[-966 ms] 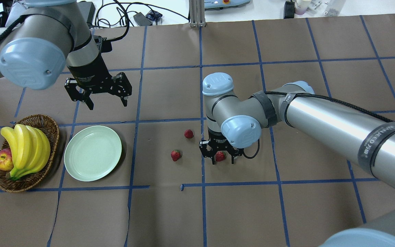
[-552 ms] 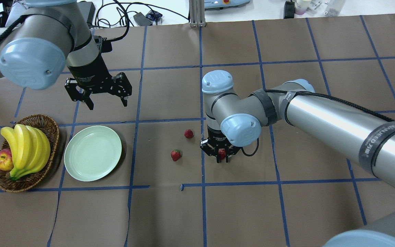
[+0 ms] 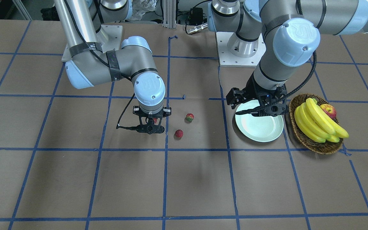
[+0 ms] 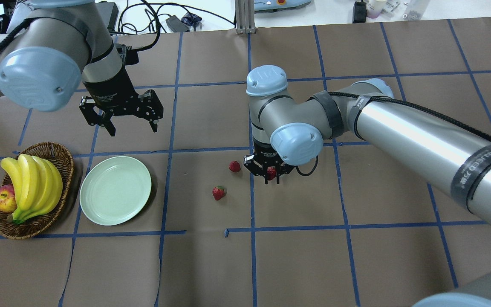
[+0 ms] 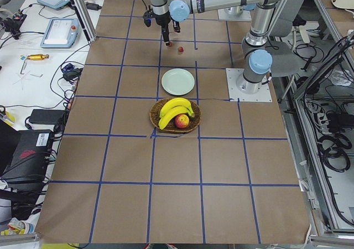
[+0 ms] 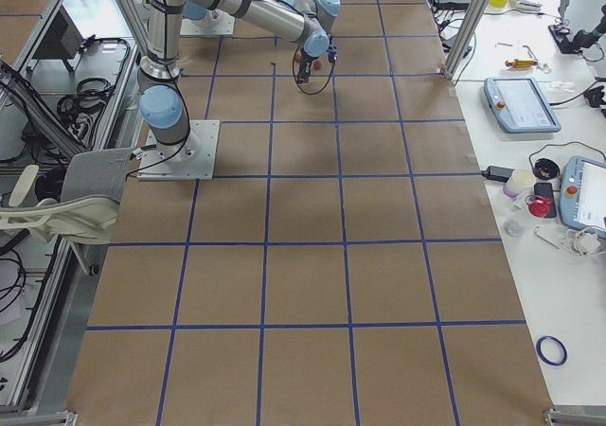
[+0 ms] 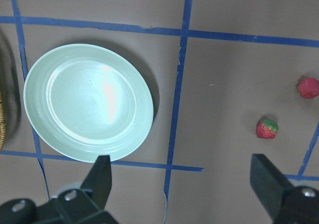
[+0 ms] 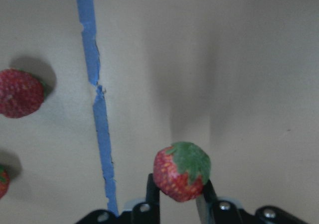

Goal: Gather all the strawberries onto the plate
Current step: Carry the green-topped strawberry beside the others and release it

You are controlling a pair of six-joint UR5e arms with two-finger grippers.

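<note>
Right gripper (image 4: 271, 178): clamped on one strawberry (image 8: 180, 171), held clear of the surface (image 4: 211, 264). Left gripper (image 4: 133, 130): jaws apart, hanging above the surface near the plate (image 4: 115, 196).

Site: robotics lab | we see left arm (image 4: 45, 51) and right arm (image 4: 416, 132) bolted at a table (image 4: 211, 264) gridded in blue tape (image 4: 253, 256) | teach pendants (image 6: 518, 104), cables (image 5: 332, 144) alongside

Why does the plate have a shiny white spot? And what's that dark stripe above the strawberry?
Left wrist view: the spot is glare, light bouncing off the glossy plate. Right wrist view: the stripe is a soft shadow on the paper, just past the strawberry held in the right pincer; that picture looks slightly grainy.
</note>
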